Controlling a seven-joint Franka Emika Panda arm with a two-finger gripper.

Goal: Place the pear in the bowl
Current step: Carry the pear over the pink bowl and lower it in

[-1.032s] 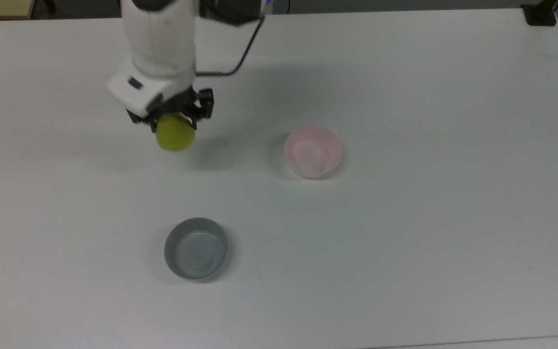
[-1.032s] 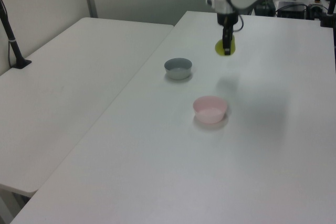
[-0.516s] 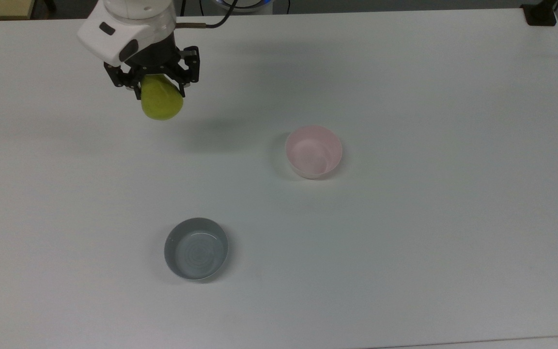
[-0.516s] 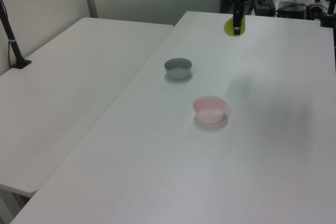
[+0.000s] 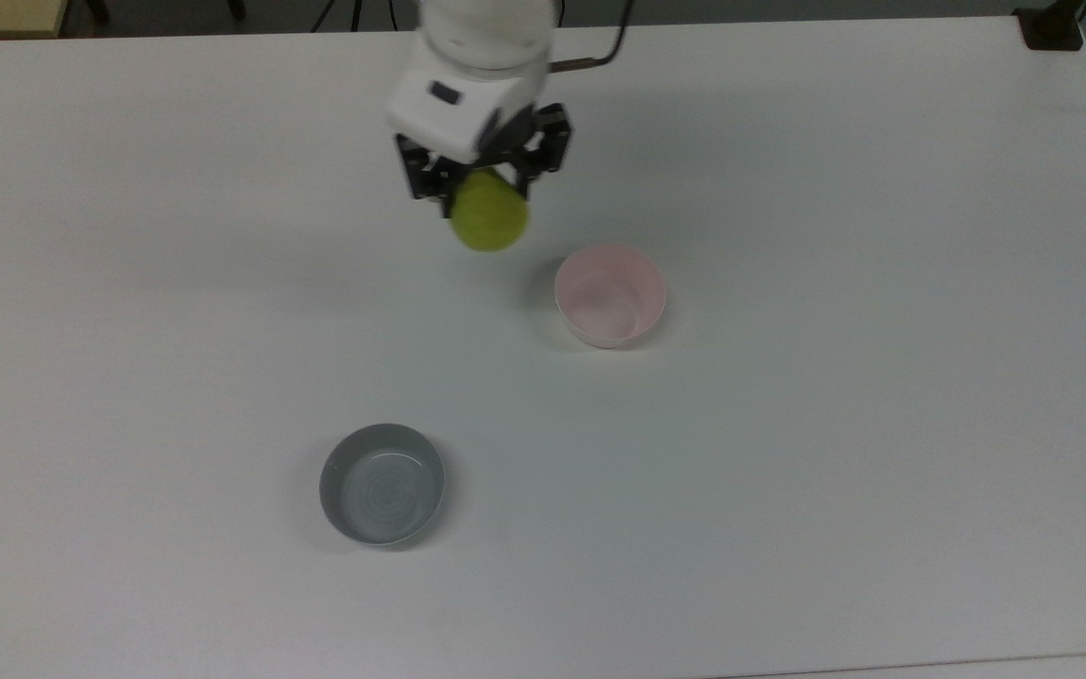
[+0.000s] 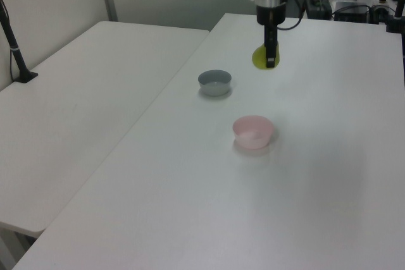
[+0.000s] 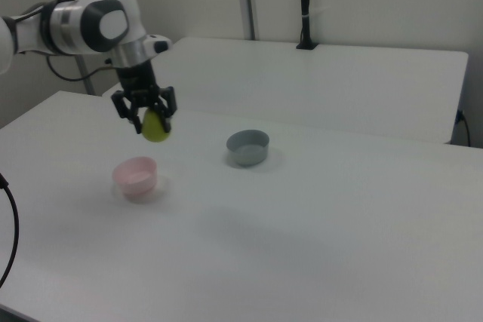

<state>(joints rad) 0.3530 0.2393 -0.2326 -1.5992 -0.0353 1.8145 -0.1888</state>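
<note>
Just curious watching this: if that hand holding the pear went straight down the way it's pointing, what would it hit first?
Probably bare table. The hand points down, gripping the pear above the tabletop. The pink bowl looks slightly off to one side, so the pear would likely land beside it, though depth is hard to judge.

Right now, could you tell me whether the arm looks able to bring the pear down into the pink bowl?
Probably yes: the gripper holds the pear in the air just beside the pink bowl, which is empty, with nothing between them.
</note>
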